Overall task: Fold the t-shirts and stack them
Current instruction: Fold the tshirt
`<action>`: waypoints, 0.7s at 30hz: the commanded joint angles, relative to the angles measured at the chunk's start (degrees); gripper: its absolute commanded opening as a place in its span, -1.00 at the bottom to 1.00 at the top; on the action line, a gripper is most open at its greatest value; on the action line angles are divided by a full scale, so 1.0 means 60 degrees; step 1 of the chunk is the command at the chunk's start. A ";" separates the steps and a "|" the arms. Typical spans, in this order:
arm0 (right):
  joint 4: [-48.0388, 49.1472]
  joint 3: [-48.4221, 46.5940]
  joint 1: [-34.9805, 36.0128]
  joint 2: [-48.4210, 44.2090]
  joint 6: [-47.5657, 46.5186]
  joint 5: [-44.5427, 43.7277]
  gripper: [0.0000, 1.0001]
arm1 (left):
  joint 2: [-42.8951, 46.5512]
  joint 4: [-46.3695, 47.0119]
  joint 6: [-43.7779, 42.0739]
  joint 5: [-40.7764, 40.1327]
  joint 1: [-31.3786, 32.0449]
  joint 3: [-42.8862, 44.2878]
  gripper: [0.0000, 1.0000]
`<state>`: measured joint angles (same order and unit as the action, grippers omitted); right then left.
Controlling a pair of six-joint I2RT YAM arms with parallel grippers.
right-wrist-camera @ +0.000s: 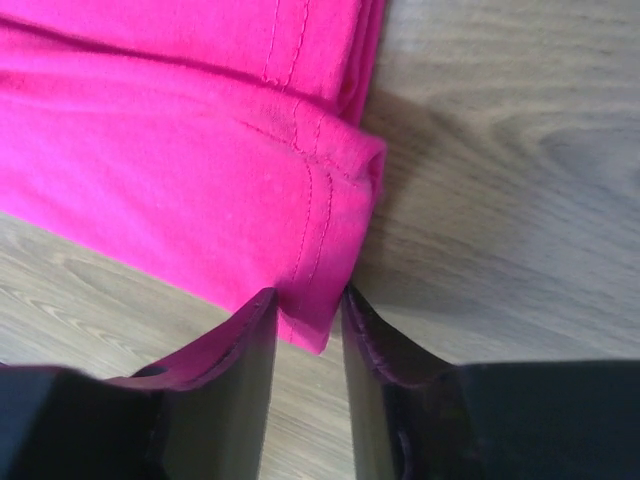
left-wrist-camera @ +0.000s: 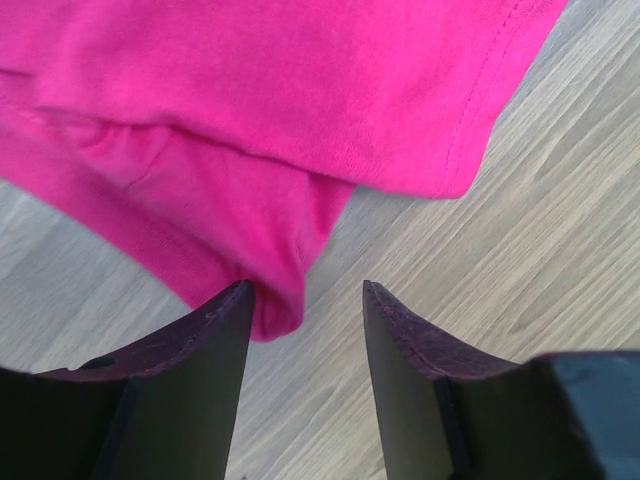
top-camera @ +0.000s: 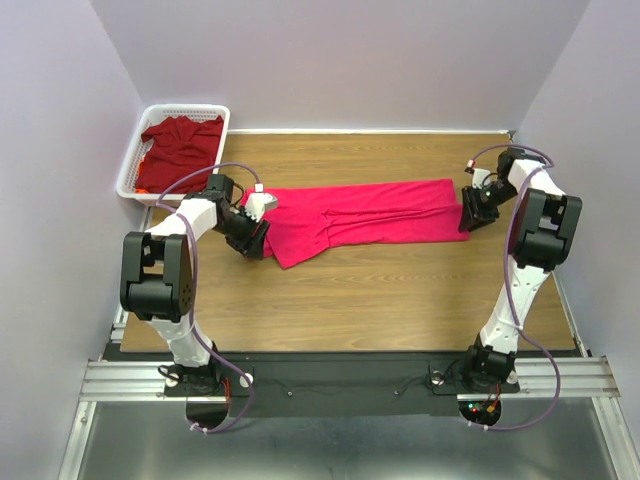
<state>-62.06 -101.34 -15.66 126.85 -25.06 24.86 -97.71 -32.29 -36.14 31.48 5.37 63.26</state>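
On the wooden tabletop (top-camera: 400, 290) the bright pink t-shirt (top-camera: 360, 220) lies folded into a long band between the arms, with nothing else near it. The left tool (left-wrist-camera: 305, 300) stands partly open at the band's left end, a fold of cloth against its left finger, while the right tool (right-wrist-camera: 308, 300) is narrowed around the hem corner at the right end; the wrist views show this most closely. Farthest back, the overhead view alone shows the maroon t-shirt (top-camera: 180, 145) heaped in a white mesh basket (top-camera: 135, 165) at the far-left corner.

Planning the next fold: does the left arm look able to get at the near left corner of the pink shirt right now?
Probably yes. The left tool is open right at that corner of the pink shirt, cloth beside one finger, with only bare table around it.
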 commanded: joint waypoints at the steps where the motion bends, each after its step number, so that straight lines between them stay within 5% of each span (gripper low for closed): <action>1: 0.0178 -0.0337 0.0003 0.0011 0.0119 0.0119 -0.40 | -0.0091 0.0109 0.0252 0.0216 0.0102 0.0281 0.10; 5: 0.0148 -0.0176 0.0003 -0.0106 0.0002 0.0090 -0.69 | -0.0107 0.0109 0.0296 0.0246 0.0102 0.0369 -0.15; 8: 0.0105 -0.0132 0.0003 -0.0223 -0.0086 0.0031 -0.84 | 0.0040 -0.0052 0.0252 0.0202 0.0102 0.0369 -0.58; 13: 0.0046 -0.0175 0.0003 -0.0457 -0.0159 -0.0115 -0.99 | 0.0493 -0.0213 0.0208 0.0012 0.0087 0.0267 -1.00; 21: -0.0100 -0.0059 -0.0041 -0.0793 -0.0656 -0.0613 -0.99 | 0.1182 -0.0768 -0.0128 -0.0252 -0.0351 0.0179 -1.00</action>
<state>-62.08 -101.45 -15.66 126.82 -26.44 23.49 -95.24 -33.28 -34.98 30.52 5.10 63.59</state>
